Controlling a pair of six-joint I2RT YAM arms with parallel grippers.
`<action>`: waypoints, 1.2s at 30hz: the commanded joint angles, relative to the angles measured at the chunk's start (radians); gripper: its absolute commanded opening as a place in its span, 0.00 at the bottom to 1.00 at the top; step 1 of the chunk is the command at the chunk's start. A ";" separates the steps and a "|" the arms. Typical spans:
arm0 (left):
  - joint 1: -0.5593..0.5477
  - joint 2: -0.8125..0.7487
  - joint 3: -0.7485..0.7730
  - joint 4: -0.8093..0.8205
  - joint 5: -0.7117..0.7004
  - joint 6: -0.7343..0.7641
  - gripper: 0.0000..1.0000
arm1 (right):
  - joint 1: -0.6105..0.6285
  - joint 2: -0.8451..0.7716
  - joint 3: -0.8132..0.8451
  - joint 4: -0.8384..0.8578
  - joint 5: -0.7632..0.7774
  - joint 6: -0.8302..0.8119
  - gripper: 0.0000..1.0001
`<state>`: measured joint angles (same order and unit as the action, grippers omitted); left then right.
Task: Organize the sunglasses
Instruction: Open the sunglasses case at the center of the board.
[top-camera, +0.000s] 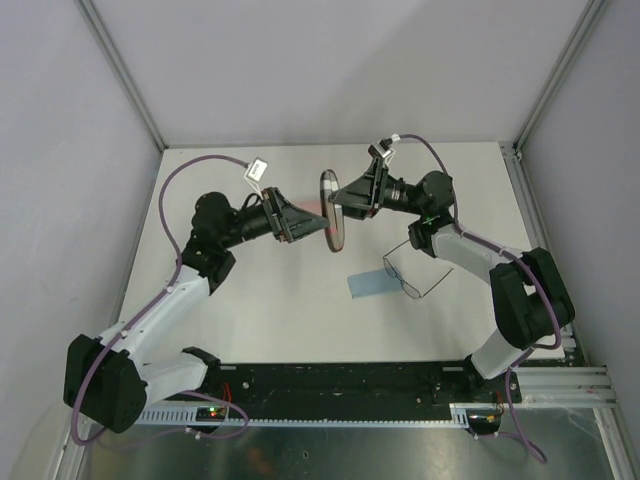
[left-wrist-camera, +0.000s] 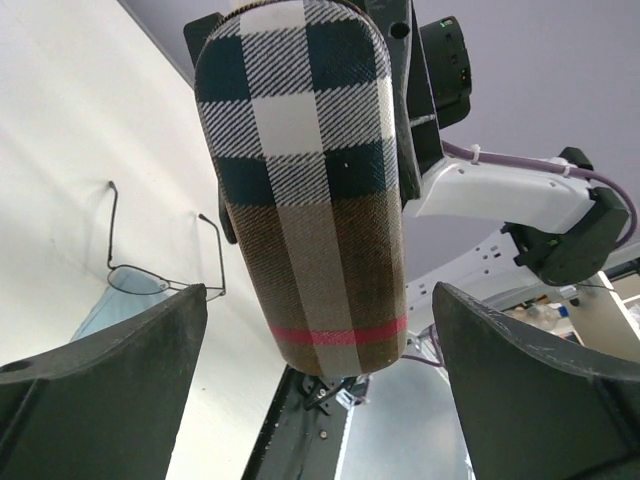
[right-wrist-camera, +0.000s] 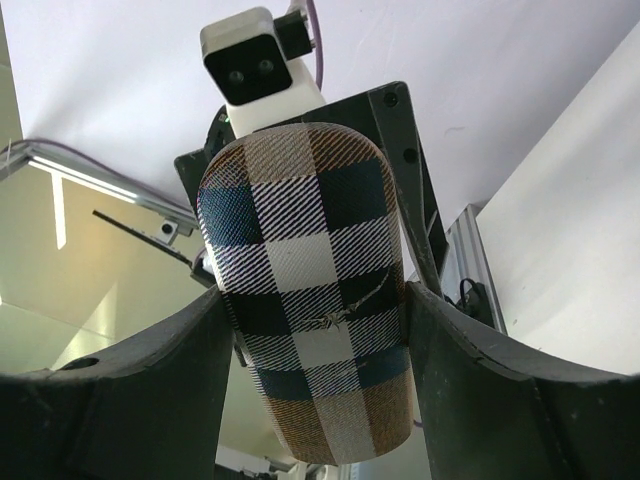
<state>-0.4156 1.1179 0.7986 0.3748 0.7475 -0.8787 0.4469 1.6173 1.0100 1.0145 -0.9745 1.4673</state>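
Sunglasses (top-camera: 408, 280): thin dark wire, clear lenses, partly on blue cloth (top-camera: 366, 287). R gripper (right-wrist-camera: 310, 330) clamps checkered case (right-wrist-camera: 305, 270); L gripper (left-wrist-camera: 320, 335) wide open.

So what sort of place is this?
Probably a lab robot cell: a white table walled by plain grey panels on aluminium framing, with a left arm and right arm bolted to a rail at its near edge.

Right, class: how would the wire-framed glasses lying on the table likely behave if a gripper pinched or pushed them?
The wire glasses look thin, so they are probably light and easily bent. Their temples stand unfolded, so a push would likely pivot them. They partly overlap the blue cloth, which may drag along.
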 joint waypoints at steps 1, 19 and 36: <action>0.006 0.011 0.041 0.084 0.050 -0.060 0.98 | 0.020 -0.037 0.003 0.096 -0.017 0.021 0.25; 0.004 0.041 0.012 0.149 0.069 -0.081 0.73 | 0.051 -0.030 0.004 0.067 -0.005 -0.022 0.25; 0.004 0.036 -0.069 0.178 0.030 -0.002 0.32 | 0.017 -0.144 0.005 -0.495 0.110 -0.421 0.18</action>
<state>-0.4122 1.1645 0.7494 0.5072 0.7963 -0.9489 0.4770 1.5360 1.0096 0.7303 -0.9459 1.1950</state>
